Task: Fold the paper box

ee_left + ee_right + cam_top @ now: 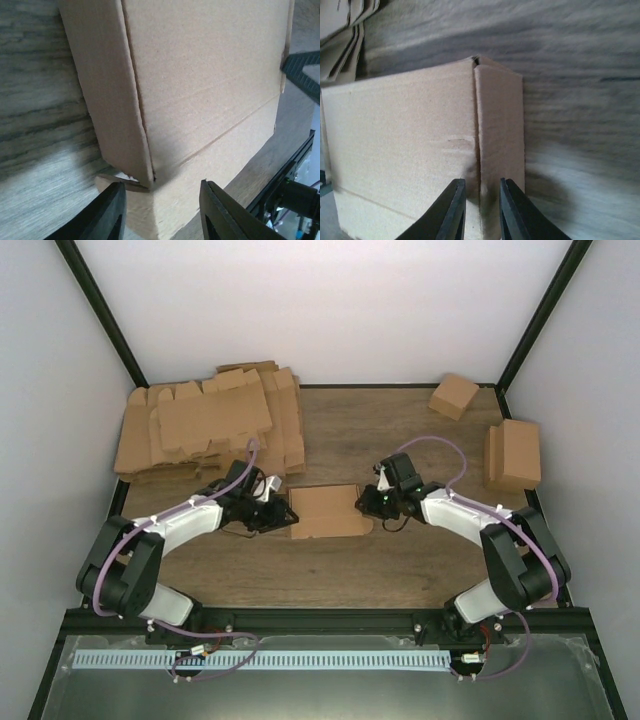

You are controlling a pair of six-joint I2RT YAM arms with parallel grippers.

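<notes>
Left pincer [161, 192] spread wide, straddling plain brown cardboard box [200, 75] corner | right pincer [482, 189] near-closed at matte crease, can't tell if pinching

Noted on the table [400, 560]: a wood-grain pattern, mid brown from above, streaked grey-brown close up. The paper box [328, 510] is plain light brown, unprinted, with darker crease lines. The pile of flat blanks [210, 425], the small box [453, 396] and the larger box [515, 453] are the same plain brown. The left arm [185, 525] and right arm [455, 515] are white with black joints and lilac cables [240, 475]. The left gripper [162, 200] and right gripper [482, 192] are black. The walls [320, 310] are white and the frame posts [100, 310] black.
</notes>
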